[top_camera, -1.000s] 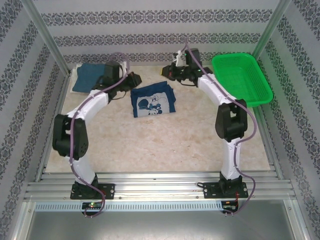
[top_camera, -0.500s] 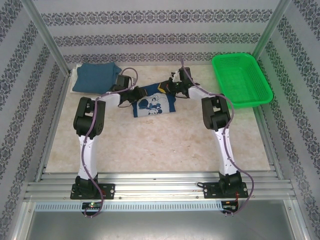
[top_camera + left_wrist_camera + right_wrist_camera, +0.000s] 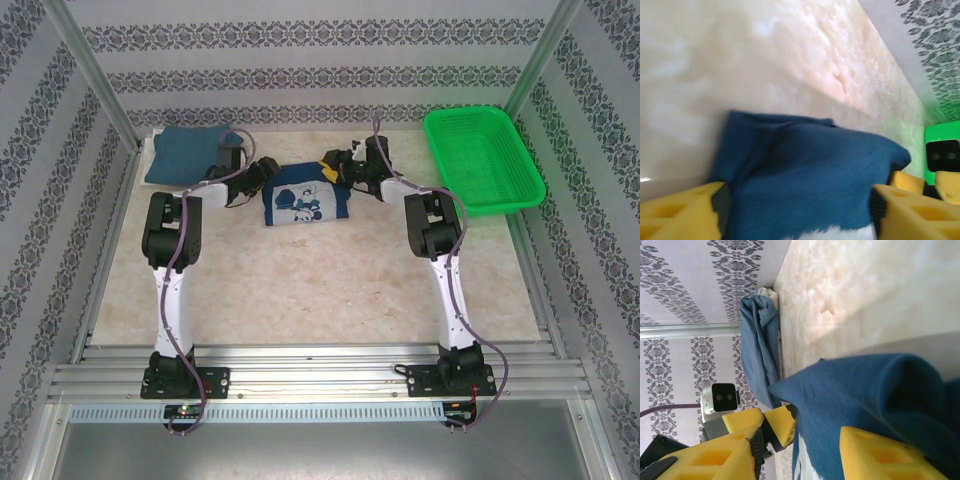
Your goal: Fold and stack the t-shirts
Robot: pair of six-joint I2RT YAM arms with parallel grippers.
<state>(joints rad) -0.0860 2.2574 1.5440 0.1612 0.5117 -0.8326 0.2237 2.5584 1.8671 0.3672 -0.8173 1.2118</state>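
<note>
Scanning large to small: table point(image 3: 330, 290) carries a green basket point(image 3: 485, 160) at the far right and the teal-blue t-shirt point(image 3: 185, 155) folded in the far left corner. The navy t-shirt point(image 3: 305, 205) lies folded between them, print up, well apart from both. Left gripper point(image 3: 257, 180) sits at its left edge, fingers spread wide, cloth edge between them. Right gripper point(image 3: 338, 170) sits at the upper right corner, jaws parted, cloth bunched between them, not visibly pinched. Expect the navy shirt to be light, limp and quick to unfold. You would likely do best to pinch both side edges through all layers, low to the table, and lift evenly so the fold survives the move onto the teal one.
</note>
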